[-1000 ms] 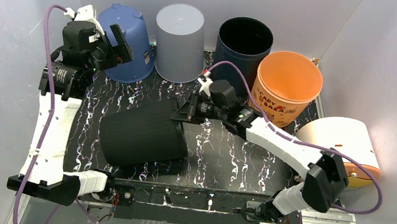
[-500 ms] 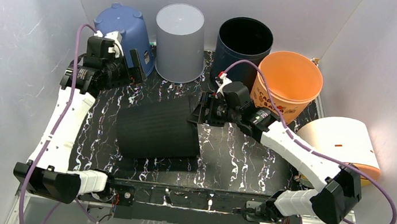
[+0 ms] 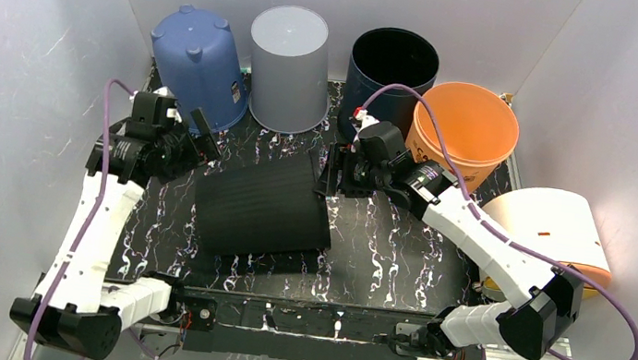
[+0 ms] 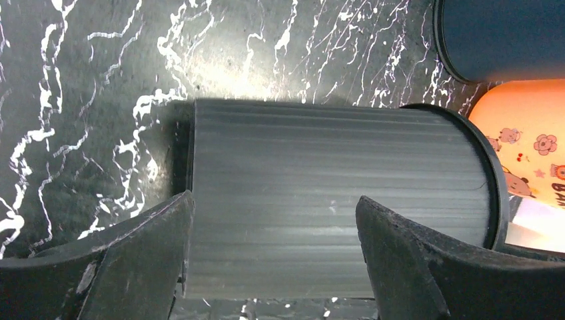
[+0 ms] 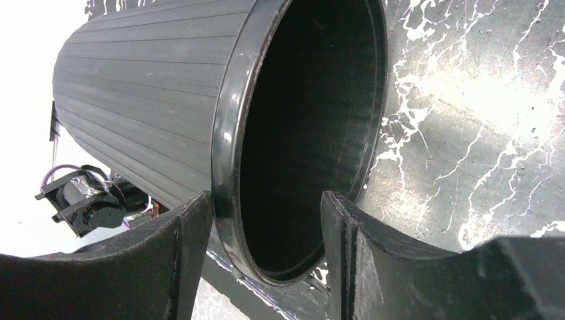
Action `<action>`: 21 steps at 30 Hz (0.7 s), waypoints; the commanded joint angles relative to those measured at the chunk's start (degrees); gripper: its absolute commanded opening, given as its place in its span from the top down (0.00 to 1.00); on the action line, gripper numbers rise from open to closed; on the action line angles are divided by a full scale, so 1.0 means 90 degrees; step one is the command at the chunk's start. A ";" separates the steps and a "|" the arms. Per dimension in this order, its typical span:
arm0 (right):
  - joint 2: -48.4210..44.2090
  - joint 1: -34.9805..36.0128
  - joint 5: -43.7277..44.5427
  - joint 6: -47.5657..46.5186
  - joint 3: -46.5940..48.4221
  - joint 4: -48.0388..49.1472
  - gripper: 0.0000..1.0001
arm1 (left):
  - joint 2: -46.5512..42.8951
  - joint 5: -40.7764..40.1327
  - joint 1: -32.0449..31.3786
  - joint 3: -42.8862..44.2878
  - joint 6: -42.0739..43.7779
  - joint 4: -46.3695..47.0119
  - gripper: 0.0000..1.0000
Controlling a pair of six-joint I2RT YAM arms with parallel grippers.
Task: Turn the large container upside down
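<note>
Black marbled table [image 3: 363, 242] is carrying a row of bins [image 3: 289, 64] along its far edge, from 11 to 3 o'clock. Large black ribbed container [image 3: 261, 205] is lying on its side at centre, mouth facing 3 o'clock, base facing 9. Right gripper [image 3: 332, 174] is straddling the rim at the container's 1 o'clock, jaws spread: one finger [image 5: 166, 260] outside the wall, the other inside the mouth. Left gripper [image 3: 200, 138] is hovering at the base end, 10 o'clock, jaws spread wide, gripping nothing.

Your left arm [image 3: 90, 224] reaching forward, left gripper [image 4: 274, 207] spread wide — your right arm [image 3: 475, 241] stretched inward across centre, right gripper [image 5: 266, 200] parted too
</note>
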 commanded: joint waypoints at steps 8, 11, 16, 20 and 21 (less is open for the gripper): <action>0.0063 -0.0029 0.0208 -0.0150 0.0220 0.0128 0.51 | -0.0955 0.0129 0.0018 -0.0691 -0.1199 -0.0664 0.14; 0.0120 -0.0031 0.0118 -0.0142 0.0202 0.0173 0.52 | -0.1069 0.0412 0.0023 -0.0948 -0.1447 -0.0666 0.13; 0.0128 -0.0037 -0.0098 -0.0088 0.0095 0.0405 0.53 | -0.1481 0.0525 0.0024 -0.1253 -0.1778 -0.0712 0.09; 0.0173 -0.0034 -0.0163 -0.0054 0.0040 0.0474 0.53 | -0.1570 0.0545 0.0019 -0.1329 -0.1799 -0.0649 0.07; 0.0189 -0.0031 -0.0192 -0.0054 0.0031 0.0477 0.53 | -0.1596 0.0619 0.0022 -0.1392 -0.1810 -0.0566 0.06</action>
